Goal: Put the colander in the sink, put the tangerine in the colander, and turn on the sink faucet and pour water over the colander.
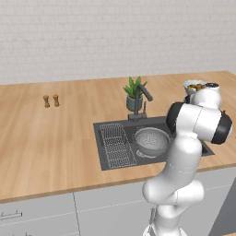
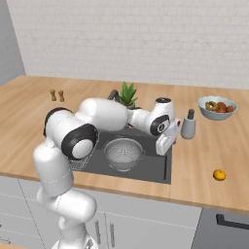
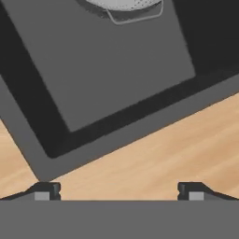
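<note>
**Colander in sink, fruit on counter**

Colander (image 2: 123,153) upright inside sink (image 2: 153,168), beside the wire rack (image 1: 115,145). Tangerine (image 2: 219,174) on counter (image 2: 204,146), well right of the sink. Gripper (image 3: 119,191) spread wide, empty, above the sink's corner. Faucet (image 1: 140,99) behind the basin.

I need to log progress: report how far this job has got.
Done: the colander sits in the sink. In hand: nothing; the open pincer hangs empty over the sink's corner and the counter. Left: the tangerine lies on the counter, and no water runs from the sink faucet.
</note>
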